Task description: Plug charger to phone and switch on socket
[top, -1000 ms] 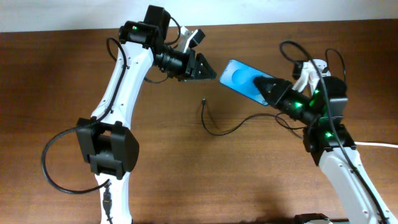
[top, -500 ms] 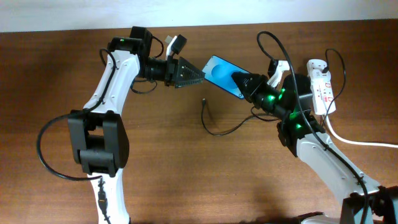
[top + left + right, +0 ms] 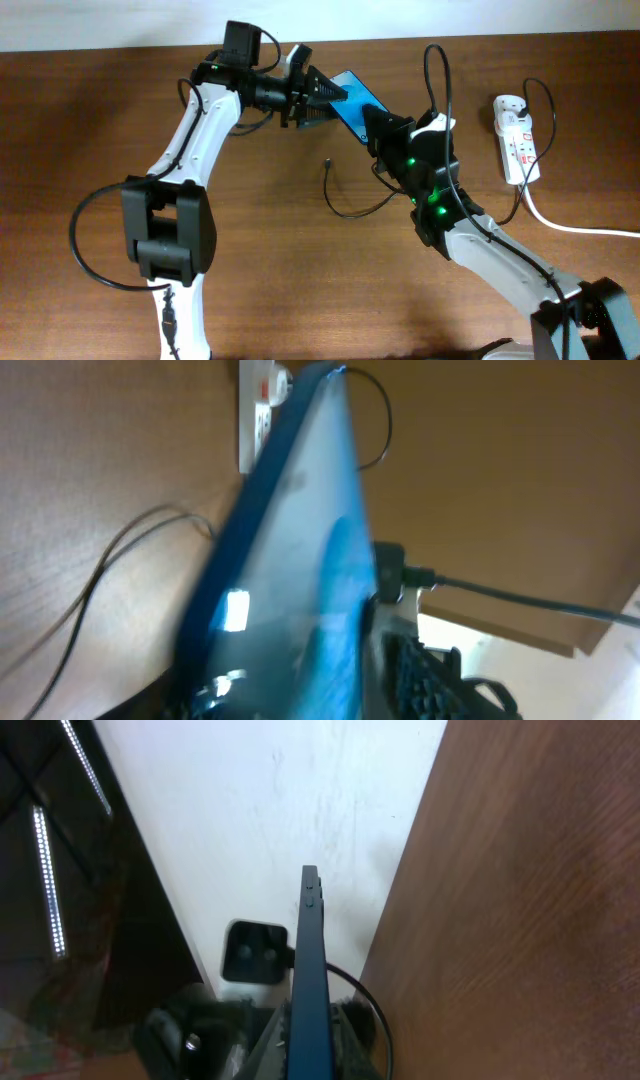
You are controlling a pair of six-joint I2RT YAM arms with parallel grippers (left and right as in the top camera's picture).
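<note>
From above, the phone hangs over the far part of the counter, tilted; the right end effector is clamped on its lower end, while the left end effector meets its upper end, but that one does not grip yet; the charger lies loose below, its plug tip apart from the phone; the socket sits well to the right with its white cord.

The left wrist alone shows the blue screen up close.

The right wrist alone shows the phone edge-on, side buttons visible.

Half a second ago the phone was lower and further right; the charger has not moved.
</note>
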